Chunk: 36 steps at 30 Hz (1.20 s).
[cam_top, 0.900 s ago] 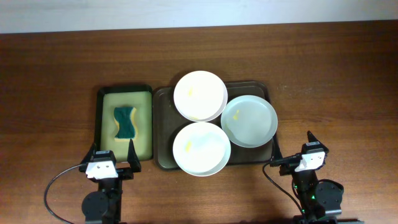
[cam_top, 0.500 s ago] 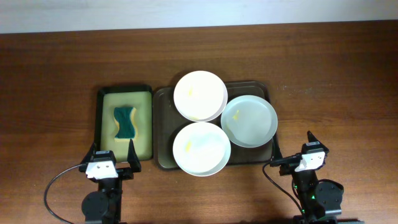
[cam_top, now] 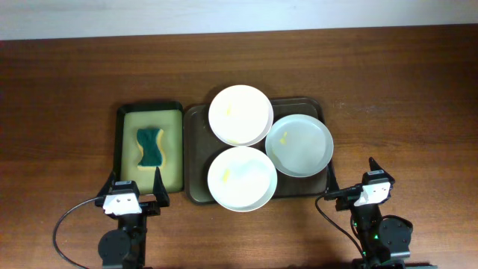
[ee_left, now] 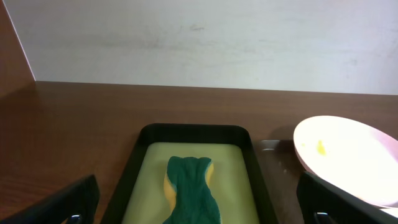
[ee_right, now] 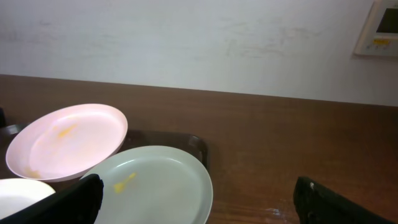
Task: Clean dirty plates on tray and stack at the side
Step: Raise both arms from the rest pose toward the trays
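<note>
Fingers [ee_left: 68,202] of the left gripper [cam_top: 135,185] stand spread wide with nothing between them. The right gripper [cam_top: 351,179] is likewise released and empty. Both sit at the near edge of the brown wooden table [cam_top: 67,82], touching none of the crockery. By my reading the task has not begun. Three round shallow plates lie crowded together on the large dark brown rectangular tray [cam_top: 196,149]: the far white plate [cam_top: 240,114], the near white plate [cam_top: 242,178] and the pale bluish-white plate [cam_top: 299,145] to the right, each reaching out over the tray's raised rim. From the right wrist view the far one looks tilted, seemingly propped on its neighbours. All three show small yellow smears, so none counts as cleaned, and no plate has been stacked on the bare wood beside the tray. The green-and-yellow waisted sponge [cam_top: 151,147] lies untouched in the smaller black-rimmed tray with a pale yellow-green floor [cam_top: 173,142], just left of the brown tray and directly ahead of the left gripper. What remains, I judge, is everything: take up the sponge, wipe each plate, then pile them at the side. Counted: three plates, two trays, one sponge, two grippers.
</note>
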{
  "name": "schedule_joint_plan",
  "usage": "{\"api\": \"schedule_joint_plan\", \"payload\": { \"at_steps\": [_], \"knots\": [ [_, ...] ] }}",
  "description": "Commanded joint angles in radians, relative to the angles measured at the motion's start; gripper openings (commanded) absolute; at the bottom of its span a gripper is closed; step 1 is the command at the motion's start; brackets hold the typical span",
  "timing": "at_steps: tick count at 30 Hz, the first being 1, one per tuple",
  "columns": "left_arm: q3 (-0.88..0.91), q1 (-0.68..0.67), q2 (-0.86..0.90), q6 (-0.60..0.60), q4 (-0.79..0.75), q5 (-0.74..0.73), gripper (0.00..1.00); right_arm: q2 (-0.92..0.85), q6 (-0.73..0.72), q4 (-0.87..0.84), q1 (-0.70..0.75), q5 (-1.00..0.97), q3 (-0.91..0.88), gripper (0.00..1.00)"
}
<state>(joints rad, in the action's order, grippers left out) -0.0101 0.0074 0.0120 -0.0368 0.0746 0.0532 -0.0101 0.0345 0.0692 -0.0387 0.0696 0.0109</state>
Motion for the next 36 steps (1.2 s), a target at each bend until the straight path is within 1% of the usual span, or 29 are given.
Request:
{"api": "schedule_joint_plan", "payload": {
  "at_steps": [1,23,25,26,27,29,31,32,33,34,36],
  "knots": [
    [0.001,-0.005,-0.006,0.019,0.005,0.015,0.99,0.005,0.003,0.005,0.006,-0.002,-0.005,0.98],
    [0.001,-0.005,-0.006,0.018,-0.001,0.005,0.99,0.005,0.003,0.005,0.006,-0.010,-0.005,0.98],
    [0.000,-0.005,-0.006,-0.030,-0.018,-0.422,1.00,0.002,0.002,-0.007,0.006,0.127,-0.005,0.98],
    [0.000,-0.005,-0.006,-0.030,-0.021,-0.487,0.99,0.002,0.002,-0.008,0.006,0.137,-0.005,0.98],
    [0.000,-0.005,-0.006,-0.030,-0.025,-0.485,0.99,0.002,0.002,-0.008,0.006,0.137,-0.005,0.98],
    [0.000,-0.005,-0.006,-0.029,-0.082,-0.477,0.99,0.002,0.002,-0.008,0.006,0.137,-0.005,0.98],
    [0.000,-0.005,-0.006,-0.029,-0.080,-0.477,0.99,0.002,-0.058,-0.007,0.006,0.137,-0.005,0.98],
    [0.000,-0.005,-0.006,-0.030,-0.081,-0.480,0.99,0.002,-0.119,-0.009,0.006,0.137,-0.005,0.98],
    [-0.005,-0.005,-0.006,-0.030,-0.081,-0.485,0.99,0.002,-0.149,-0.009,0.006,0.138,-0.005,0.98],
    [-0.027,-0.005,-0.006,-0.030,-0.080,-0.519,0.99,0.002,-0.148,0.004,0.006,0.159,0.007,0.98],
    [-0.179,-0.005,0.006,-0.030,0.043,-0.524,0.99,-0.002,-0.156,0.089,0.006,0.212,0.116,0.98]
  ]
}}
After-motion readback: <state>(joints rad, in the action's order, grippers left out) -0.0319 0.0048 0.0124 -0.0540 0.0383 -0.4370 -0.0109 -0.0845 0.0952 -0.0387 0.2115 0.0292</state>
